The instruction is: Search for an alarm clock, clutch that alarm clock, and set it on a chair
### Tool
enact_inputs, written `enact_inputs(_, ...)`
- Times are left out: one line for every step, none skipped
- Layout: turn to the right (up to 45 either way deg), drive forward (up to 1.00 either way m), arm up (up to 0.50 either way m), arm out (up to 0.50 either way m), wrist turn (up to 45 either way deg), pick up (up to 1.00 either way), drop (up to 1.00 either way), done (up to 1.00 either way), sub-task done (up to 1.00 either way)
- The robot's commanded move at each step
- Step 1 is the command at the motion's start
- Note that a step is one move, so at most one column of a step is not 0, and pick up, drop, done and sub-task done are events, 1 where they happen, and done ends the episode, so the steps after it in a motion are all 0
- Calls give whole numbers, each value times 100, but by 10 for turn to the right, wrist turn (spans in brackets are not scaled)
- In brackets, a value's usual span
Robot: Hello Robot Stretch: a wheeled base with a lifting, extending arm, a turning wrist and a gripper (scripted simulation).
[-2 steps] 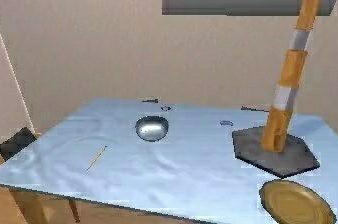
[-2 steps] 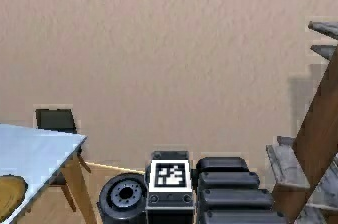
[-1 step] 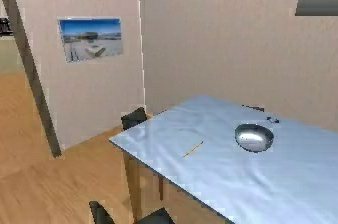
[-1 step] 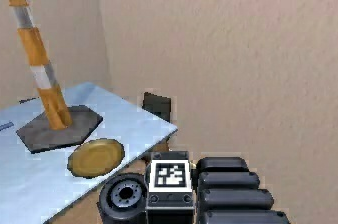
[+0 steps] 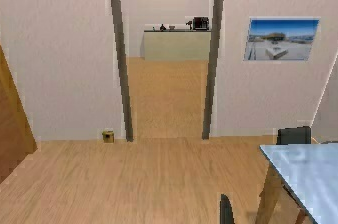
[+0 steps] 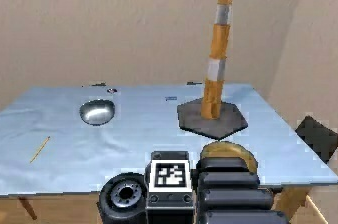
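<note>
One gripper (image 6: 127,197) sits low at the table (image 6: 37,125) edge; whether its jaws grip anything cannot be told. Bowl (image 6: 98,112) and striped post (image 6: 213,70) stand beyond. Where the clock is I cannot tell; best drive slowly through the doorway (image 5: 167,90) and check the counter's (image 5: 172,44) dark things (image 5: 196,23).

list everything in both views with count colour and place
table: 1, pale blue, across the arm side view
bowl: 1, silver, table's left part
thin stick: 1, yellowish, table's left edge
striped post: 1, orange and white, dark base, on the table right of the bowl
round thing: 1, tan, table's near edge
chairs: 2, dark, beside the table, forward view
wall picture: 1, blue and white, right of the doorway
small box: 1, tan, floor left of the doorway
arm: 1, dark, arm side view's bottom edge
tool: 1, dark, left of the white marked square; cannot tell whether it holds anything
</note>
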Motion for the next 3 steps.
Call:
enact_inputs(-60, 0, 0, 0, 0, 0, 0, 0, 0)
enact_inputs(-30, 0, 0, 0, 0, 0, 0, 0, 0)
enact_inputs(0, 40, 0, 0, 0, 0, 0, 0, 0)
